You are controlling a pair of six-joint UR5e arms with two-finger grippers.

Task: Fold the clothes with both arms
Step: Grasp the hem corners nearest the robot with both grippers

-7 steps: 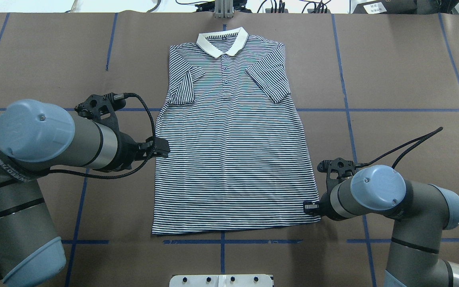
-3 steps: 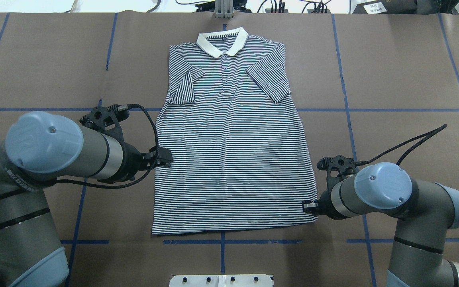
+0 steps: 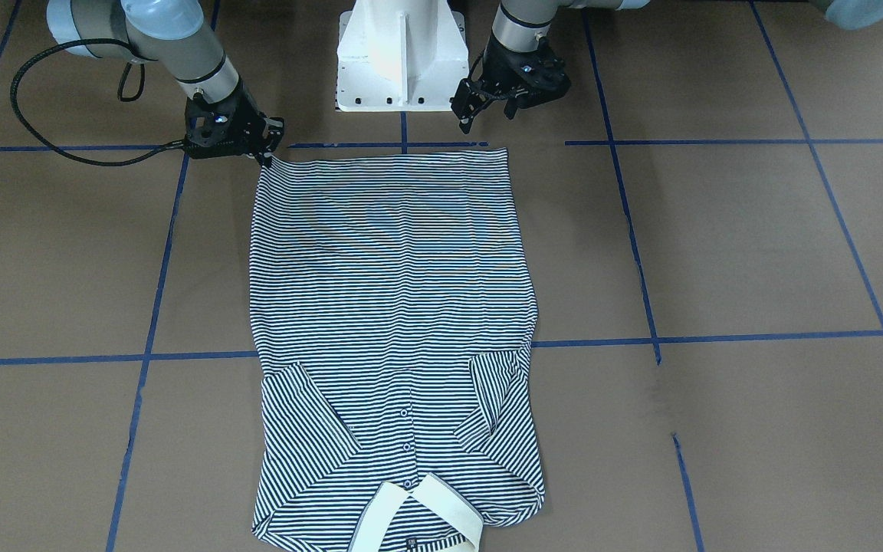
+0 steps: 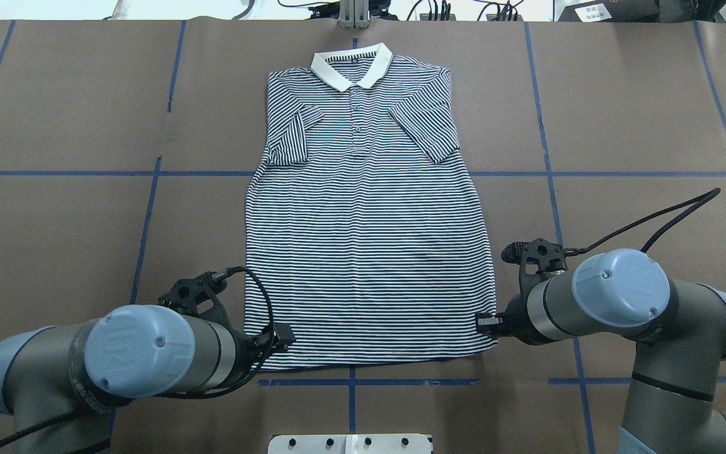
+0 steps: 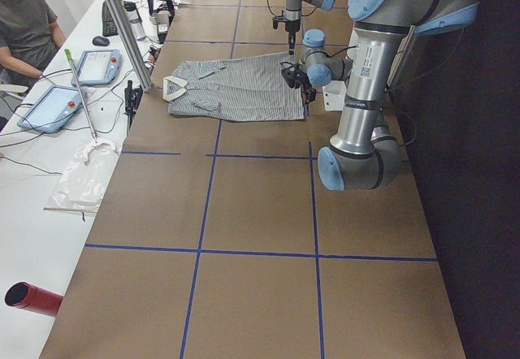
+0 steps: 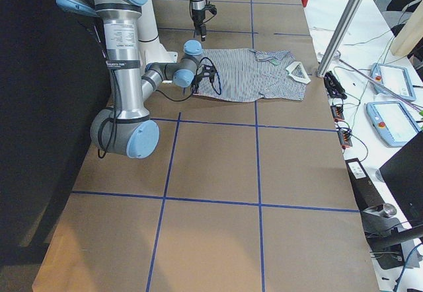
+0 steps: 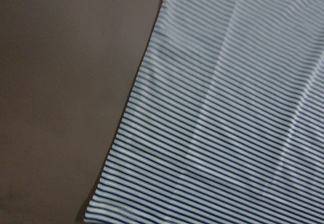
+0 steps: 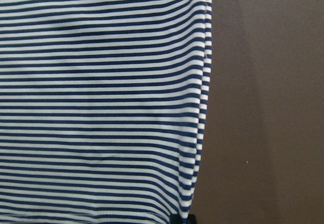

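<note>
Polo shirt (image 4: 363,252): flat on surface (image 4: 621,113), collar far from robot, sleeves folded in.
Left fingers (image 3: 468,98): apart, hovering by hem corner, likely lining up grasp.
Right fingers (image 3: 267,142): at other hem corner; can't tell if closed.

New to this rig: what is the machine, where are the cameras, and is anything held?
A left arm and a right arm, each ending in a two-finger gripper, work at a table under brown paper. One camera looks down from behind the robot, one faces it from across the table, two look along the table from its ends, and one sits on each wrist. A striped polo shirt lies flat, collar away from the robot. The left gripper hovers open by one hem corner. The right gripper sits at the other corner; whether it has pinched the cloth is unclear.
</note>
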